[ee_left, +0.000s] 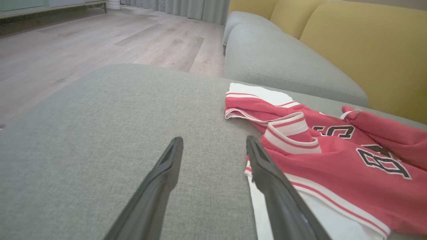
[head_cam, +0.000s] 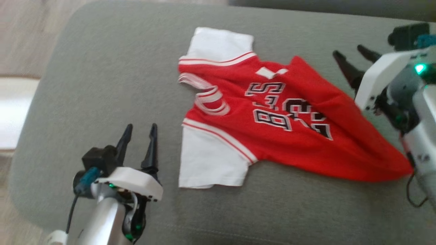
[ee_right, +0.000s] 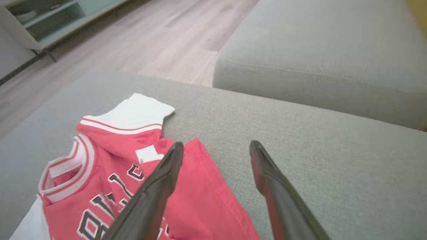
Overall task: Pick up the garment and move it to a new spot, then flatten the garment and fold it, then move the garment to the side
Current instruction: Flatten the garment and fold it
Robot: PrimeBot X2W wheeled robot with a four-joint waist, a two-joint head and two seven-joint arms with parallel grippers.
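The left gripper (head_cam: 140, 127) is hovering, jaws spread, over bare grey upholstered cushion (head_cam: 102, 85), open room lying leftward. The red, white-sleeved jersey (head_cam: 340, 143) is lying mid-cushion, long axis crosswise, collar pointing left, hem by the right gripper (head_cam: 348, 50), jaws likewise spread.
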